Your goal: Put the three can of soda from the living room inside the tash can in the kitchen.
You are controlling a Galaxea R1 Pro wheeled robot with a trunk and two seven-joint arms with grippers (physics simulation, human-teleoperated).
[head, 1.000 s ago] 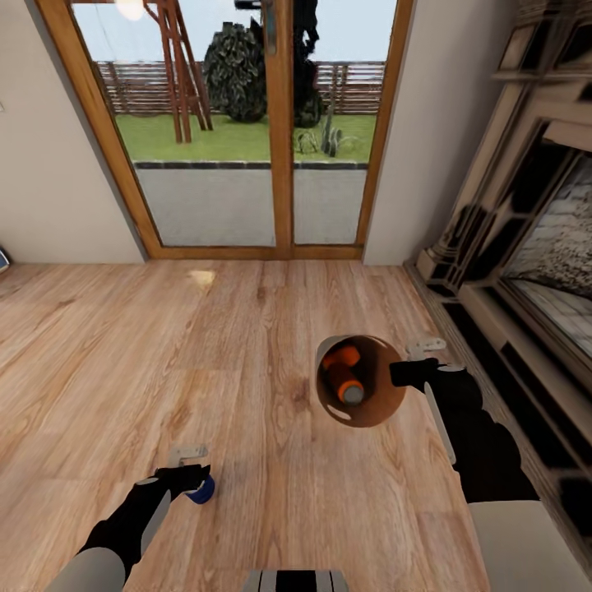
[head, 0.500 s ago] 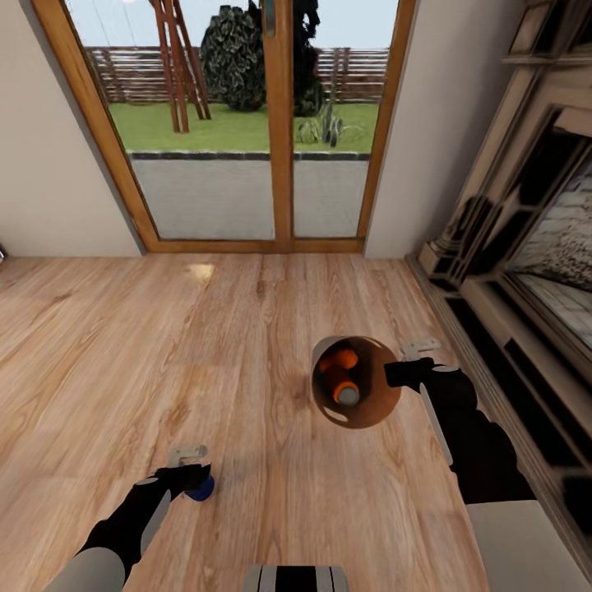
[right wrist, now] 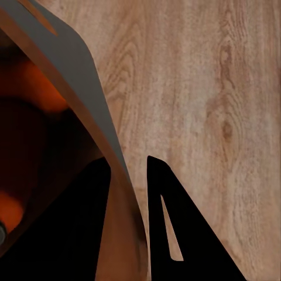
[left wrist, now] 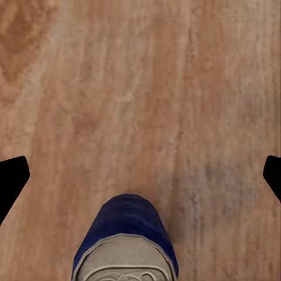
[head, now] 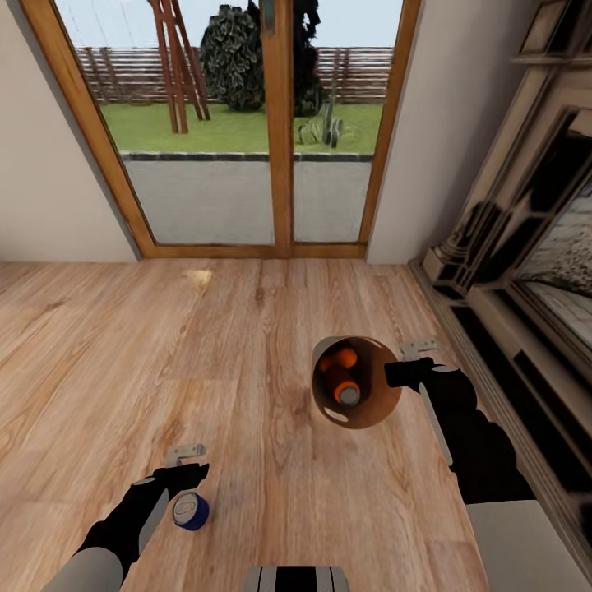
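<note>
By the glass doors (head: 247, 123), the right gripper (head: 401, 372) pinches the bin (head: 386, 411) rim; the left gripper (head: 187, 467) hangs spread, blue can (head: 191, 511) loose below.

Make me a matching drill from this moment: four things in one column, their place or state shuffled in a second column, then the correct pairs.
Things
1. blue can
2. orange cans
3. trash can
4. left gripper

Place or state
A. held by its rim in the right gripper
B. lying inside the bin
C. open, fingers spread wide
D. free below the open fingers, top facing the head camera

Pairs: 1-D, 2-B, 3-A, 4-C
</note>
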